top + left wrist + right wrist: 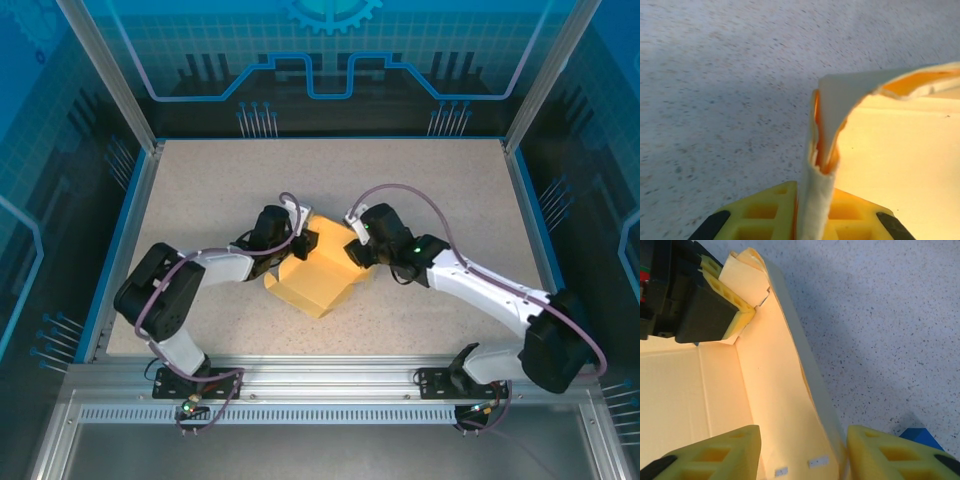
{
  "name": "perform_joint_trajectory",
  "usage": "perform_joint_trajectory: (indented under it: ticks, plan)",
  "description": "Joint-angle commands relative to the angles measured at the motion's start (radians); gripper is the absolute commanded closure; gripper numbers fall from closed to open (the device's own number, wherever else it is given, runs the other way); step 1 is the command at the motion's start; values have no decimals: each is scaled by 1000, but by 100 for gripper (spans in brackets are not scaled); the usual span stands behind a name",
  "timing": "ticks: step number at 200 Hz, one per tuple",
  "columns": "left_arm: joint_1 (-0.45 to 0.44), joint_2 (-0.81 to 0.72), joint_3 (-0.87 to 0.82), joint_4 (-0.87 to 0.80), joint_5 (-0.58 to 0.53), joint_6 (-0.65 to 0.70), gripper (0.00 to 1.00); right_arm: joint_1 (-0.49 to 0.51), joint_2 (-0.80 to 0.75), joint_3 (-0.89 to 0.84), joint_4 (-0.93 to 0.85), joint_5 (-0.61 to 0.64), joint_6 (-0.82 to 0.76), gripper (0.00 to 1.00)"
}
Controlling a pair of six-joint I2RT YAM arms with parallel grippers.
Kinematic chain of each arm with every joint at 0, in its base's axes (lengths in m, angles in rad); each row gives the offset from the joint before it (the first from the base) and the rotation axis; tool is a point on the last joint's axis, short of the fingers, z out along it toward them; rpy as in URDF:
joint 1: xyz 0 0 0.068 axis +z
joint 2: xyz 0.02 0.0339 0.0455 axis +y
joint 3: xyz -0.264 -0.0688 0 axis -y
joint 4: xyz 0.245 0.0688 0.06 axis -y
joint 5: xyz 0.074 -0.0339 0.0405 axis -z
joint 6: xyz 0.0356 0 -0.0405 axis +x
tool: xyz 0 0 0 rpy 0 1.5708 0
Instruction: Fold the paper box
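- Firstly, the left end effector (812, 212) is pressed together on a thin standing wall of the paper box (900, 150), at a corner where the card is folded double.
- Its yellow fingers (765, 216) sit on both sides of this wall.
- Then the right end effector (802, 440) is spread, and a long side wall of the box stands between its two fingers, closer to the right one.
- The box lies half open in the middle of the table (200, 190), between both arms.
- A small blue thing (920, 436) lies on the table near the right finger.
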Motion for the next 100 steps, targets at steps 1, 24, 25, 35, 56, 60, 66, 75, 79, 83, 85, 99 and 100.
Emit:
perform_joint_trajectory:
  ticks: [1,24,25,35,56,60,66,75,79,83,85,99,100]
  plan:
    - [-4,-66,-31,-39,-113,-111,86,-51,-95,18,-65,-108,59,47]
    - [-9,-98,-30,-80,-141,-133,86,-127,-169,20,-135,-218,98,39]
    - [-9,-100,-30,-83,-143,-133,86,-129,-171,22,-139,-222,99,38]
    - [-14,-107,-25,-104,-157,-133,86,-147,-179,35,-172,-240,110,35]
    - [-21,-120,-13,-134,-187,-132,86,-148,-158,99,-244,-226,131,34]
    - [-22,-121,-10,-143,-193,-133,86,-148,-151,111,-253,-229,141,34]
    - [-23,-122,-4,-155,-203,-133,86,-142,-141,128,-262,-232,156,34]
    - [-27,-123,5,-174,-219,-133,86,-123,-129,145,-266,-240,170,35]
    - [-28,-124,9,-181,-227,-133,85,-109,-123,153,-266,-240,173,35]
    - [-29,-124,12,-189,-234,-133,85,-94,-118,160,-267,-237,175,35]
    - [-29,-126,13,-191,-237,-133,85,-86,-116,164,-268,-234,176,35]
    - [-32,-126,22,-208,-256,-131,85,-30,-95,177,-260,-224,185,35]
    - [-32,-127,22,-209,-257,-131,85,-29,-92,177,-259,-225,186,35]
